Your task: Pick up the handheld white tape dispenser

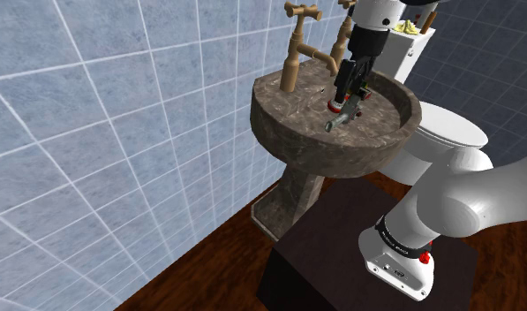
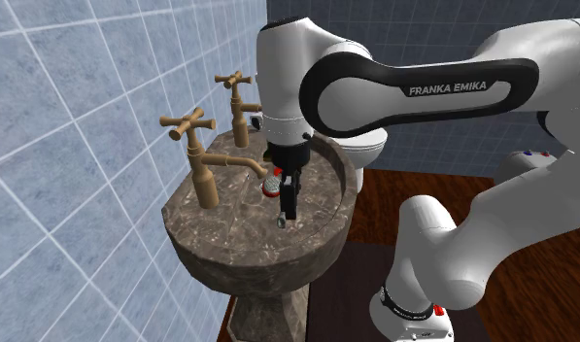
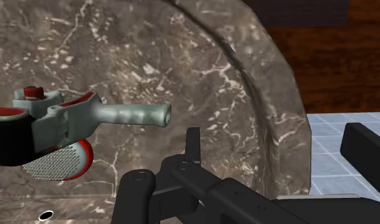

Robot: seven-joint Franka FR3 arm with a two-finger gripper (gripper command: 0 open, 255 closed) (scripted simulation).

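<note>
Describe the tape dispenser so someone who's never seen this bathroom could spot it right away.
Find the brown marble pedestal sink with brass taps against the blue tiled wall. In its basin is the tape dispenser: grey handle, red-trimmed head, unlike the brass taps and brown stone around it.

Your sink [image 1: 279,119] looks like dark brown stone with white veins, smooth and barely shiny. The taps [image 1: 298,44] at its 11 o'clock in the shoulder view look like dull brass. The dispenser [image 3: 128,114] has a smooth matt grey-green handle, glossy red trim and a fine mesh-textured face. The tiles [image 1: 94,132] are smooth pale blue, and the floor [image 1: 217,256] is dark wood. Your arm [image 2: 394,87] has a glossy white shell, and the gripper [image 1: 350,93] is matt black.
</note>
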